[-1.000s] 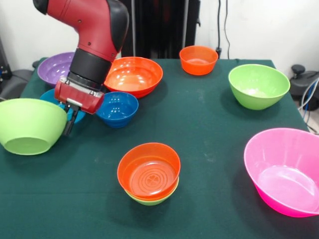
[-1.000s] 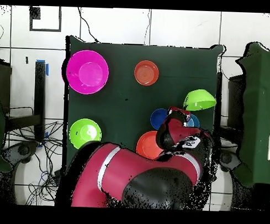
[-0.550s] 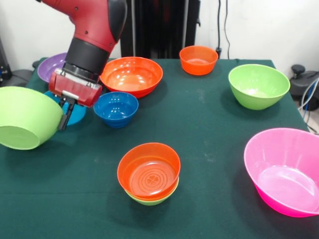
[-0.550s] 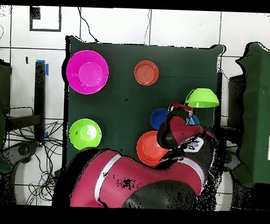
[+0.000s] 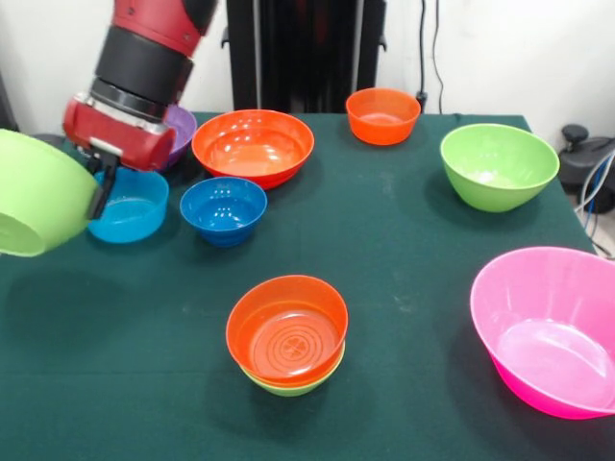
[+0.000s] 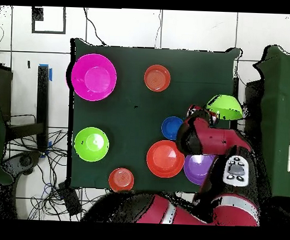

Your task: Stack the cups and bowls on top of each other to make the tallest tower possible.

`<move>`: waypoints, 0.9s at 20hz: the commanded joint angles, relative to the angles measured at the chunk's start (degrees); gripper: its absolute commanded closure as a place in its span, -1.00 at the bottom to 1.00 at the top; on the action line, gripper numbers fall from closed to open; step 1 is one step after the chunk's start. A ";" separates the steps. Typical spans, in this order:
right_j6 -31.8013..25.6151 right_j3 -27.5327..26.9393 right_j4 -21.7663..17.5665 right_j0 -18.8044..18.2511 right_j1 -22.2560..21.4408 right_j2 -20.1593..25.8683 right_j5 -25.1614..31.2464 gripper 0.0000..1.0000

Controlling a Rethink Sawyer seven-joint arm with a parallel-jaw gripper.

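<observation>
One glossy lime green bowl, round and tilted, hangs pinched in the hand.

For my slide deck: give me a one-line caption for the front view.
Sawyer's gripper lifts a large lime green bowl off the table, bowls scattered around.

Glossy smooth plastic bowls, translucent pink bowl, shiny orange bowl, matt dark green tablecloth, glossy red arm casing.
</observation>
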 commanded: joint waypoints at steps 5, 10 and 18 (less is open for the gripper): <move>-16.78 -7.38 2.10 -9.94 -6.52 26.40 26.30 1.00; -16.03 -14.80 4.23 -9.93 -3.03 29.25 35.43 1.00; -8.01 -23.72 6.48 -5.08 0.51 26.59 48.31 1.00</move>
